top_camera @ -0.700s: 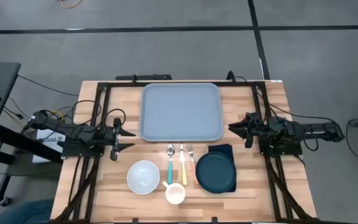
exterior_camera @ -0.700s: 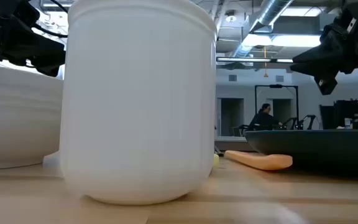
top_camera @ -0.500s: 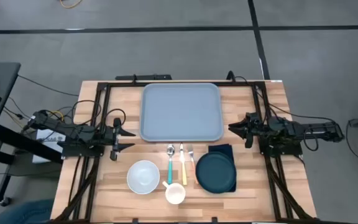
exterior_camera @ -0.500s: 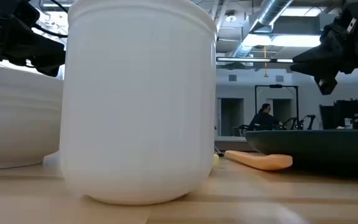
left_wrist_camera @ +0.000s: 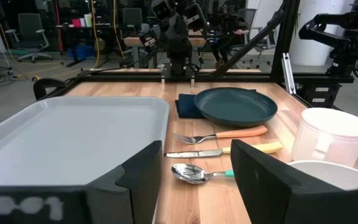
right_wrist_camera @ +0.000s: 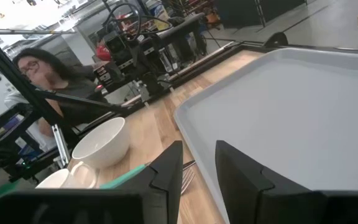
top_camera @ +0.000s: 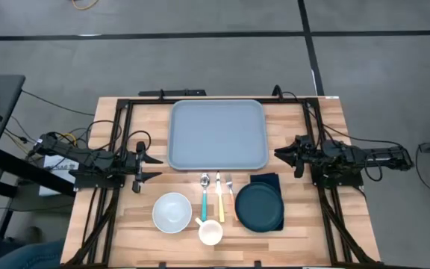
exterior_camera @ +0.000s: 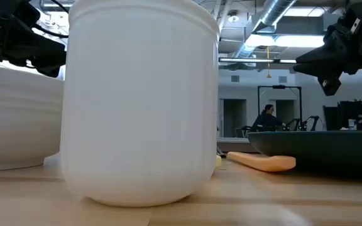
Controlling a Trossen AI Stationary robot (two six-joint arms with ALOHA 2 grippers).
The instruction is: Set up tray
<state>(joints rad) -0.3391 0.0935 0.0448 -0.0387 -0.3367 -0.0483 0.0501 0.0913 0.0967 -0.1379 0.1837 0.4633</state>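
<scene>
The light grey-blue tray [top_camera: 218,135] lies flat on the wooden table's far middle, and shows in the left wrist view [left_wrist_camera: 61,143] and right wrist view [right_wrist_camera: 291,106]. Nearer sit a white bowl [top_camera: 172,211], a white cup [top_camera: 210,232], a teal-handled spoon [top_camera: 204,196], a yellow-handled knife [top_camera: 219,196], an orange-handled fork [top_camera: 229,196] and a dark navy plate [top_camera: 260,207] partly over a navy napkin [top_camera: 266,180]. My left gripper [top_camera: 151,167] hovers open left of the tray. My right gripper [top_camera: 281,156] hovers right of it, fingers slightly apart.
Black frame rails run along the table's left, right and far edges [top_camera: 200,95]. A person sits beyond the table's left side in the right wrist view [right_wrist_camera: 39,71]. Bare wood lies between each gripper and the tray.
</scene>
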